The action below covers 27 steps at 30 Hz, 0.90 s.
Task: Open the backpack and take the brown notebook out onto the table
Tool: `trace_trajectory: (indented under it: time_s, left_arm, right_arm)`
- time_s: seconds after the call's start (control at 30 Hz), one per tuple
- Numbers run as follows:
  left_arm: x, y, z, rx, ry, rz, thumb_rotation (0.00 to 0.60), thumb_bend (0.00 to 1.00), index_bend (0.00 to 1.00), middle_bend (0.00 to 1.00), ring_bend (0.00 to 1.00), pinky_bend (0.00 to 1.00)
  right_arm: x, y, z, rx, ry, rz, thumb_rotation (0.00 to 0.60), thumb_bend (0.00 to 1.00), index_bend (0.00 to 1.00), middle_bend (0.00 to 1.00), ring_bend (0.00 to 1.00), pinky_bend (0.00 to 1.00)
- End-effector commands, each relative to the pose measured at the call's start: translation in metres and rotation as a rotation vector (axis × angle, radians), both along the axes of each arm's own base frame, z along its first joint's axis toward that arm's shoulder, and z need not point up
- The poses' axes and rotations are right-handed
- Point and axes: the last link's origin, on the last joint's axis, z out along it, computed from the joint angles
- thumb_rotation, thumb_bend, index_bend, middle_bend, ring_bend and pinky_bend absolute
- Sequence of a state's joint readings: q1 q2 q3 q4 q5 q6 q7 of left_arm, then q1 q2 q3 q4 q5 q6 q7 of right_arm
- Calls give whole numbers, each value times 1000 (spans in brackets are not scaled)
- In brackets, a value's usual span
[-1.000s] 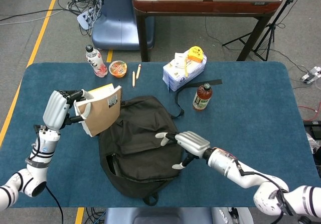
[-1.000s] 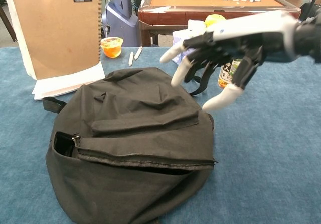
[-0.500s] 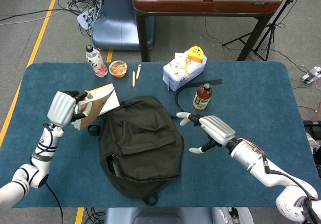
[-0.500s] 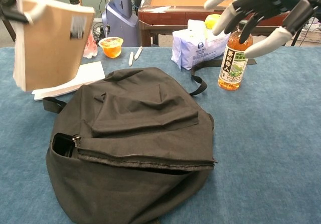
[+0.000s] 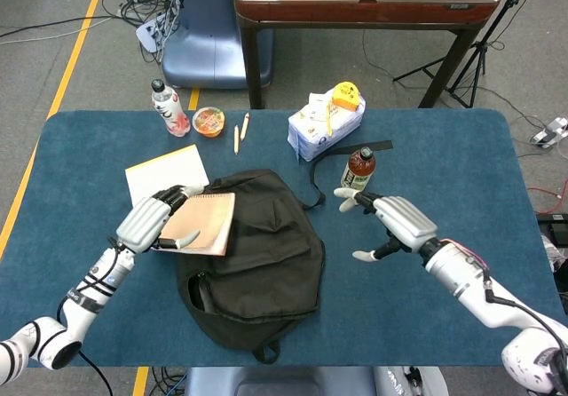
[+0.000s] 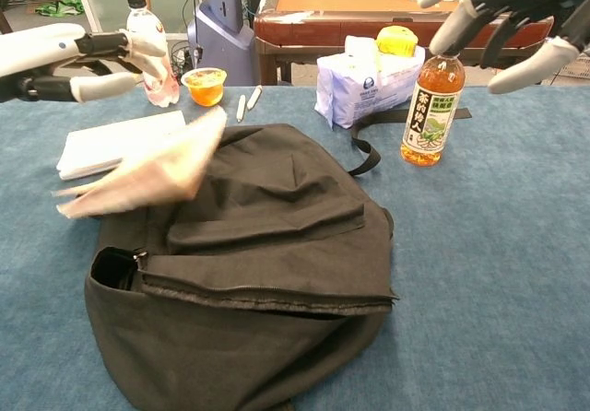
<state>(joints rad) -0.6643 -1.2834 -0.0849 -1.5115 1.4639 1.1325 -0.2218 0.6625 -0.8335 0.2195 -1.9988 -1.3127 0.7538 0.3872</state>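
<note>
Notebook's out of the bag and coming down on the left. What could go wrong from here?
The brown notebook overlaps the black backpack edge under the left hand; released there, it may rest on the bag, not the table. It could also land on the white notepad beside it. The right hand hangs open close to the tea bottle, so a careless swing might topple it.

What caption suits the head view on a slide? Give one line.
Left hand releases the brown spiral notebook onto the black fabric backpack's edge; right hand hovers open.
</note>
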Motion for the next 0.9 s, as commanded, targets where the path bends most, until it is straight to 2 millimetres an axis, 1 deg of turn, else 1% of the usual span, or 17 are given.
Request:
trace_trajectory:
  time_s: [0.03,0.1,0.13,0.17,0.2,0.23,0.27,0.3,0.37,0.5,0.57,0.73,0.9]
  left_arm:
    - [-8,-14,25,18,42,76,223,215,115,177,142,239]
    - [-12,-16,33,56,40,100,294,215,125,177,142,239]
    - [-16,-17,38,79,42,118,367,215,130,177,142,239]
    - [-20,-18,41,96,41,136,461,215,137,177,144,244]
    - [-24,-19,45,115,40,155,500,215,141,177,146,248]
    - [-28,-20,49,138,41,174,582,215,154,177,151,264]
    - [-34,-22,54,168,45,200,600,215,170,177,156,278]
    - [-39,-24,58,188,48,220,600,215,184,177,160,288]
    - [-49,-29,66,231,48,264,600,215,219,177,166,302]
    - [-74,-41,79,306,90,320,600,215,275,177,169,309]
    - [-87,-50,85,347,129,348,600,215,282,178,169,309]
    - [-110,-74,91,404,173,418,600,215,294,180,169,309]
    - [-119,-94,93,449,237,437,600,215,296,180,169,309]
  right_arm:
    - [-8,2,3,-7,29,-19,600,130,126,269,202,312]
    - [-13,4,6,-14,54,-30,600,155,126,272,202,312]
    - [-17,6,7,-24,75,-33,600,186,126,274,202,313]
    - [-21,7,9,-35,94,-32,600,210,126,276,202,313]
    - [-24,9,9,-49,114,-31,600,242,126,278,202,313]
    - [-28,11,10,-64,132,-31,600,276,126,282,203,314]
    - [-33,15,10,-85,156,-31,600,291,126,286,206,315]
    - [-37,18,9,-98,173,-34,600,313,127,293,214,319]
    - [-47,26,9,-132,198,-49,600,323,154,310,234,330]
    - [-66,38,11,-233,230,-78,600,364,276,346,264,336]
    - [-78,48,12,-282,268,-86,600,375,306,352,266,336]
    - [-107,74,10,-384,344,-101,600,374,313,362,266,336]
    - [-126,96,8,-419,369,-133,600,368,313,362,266,336]
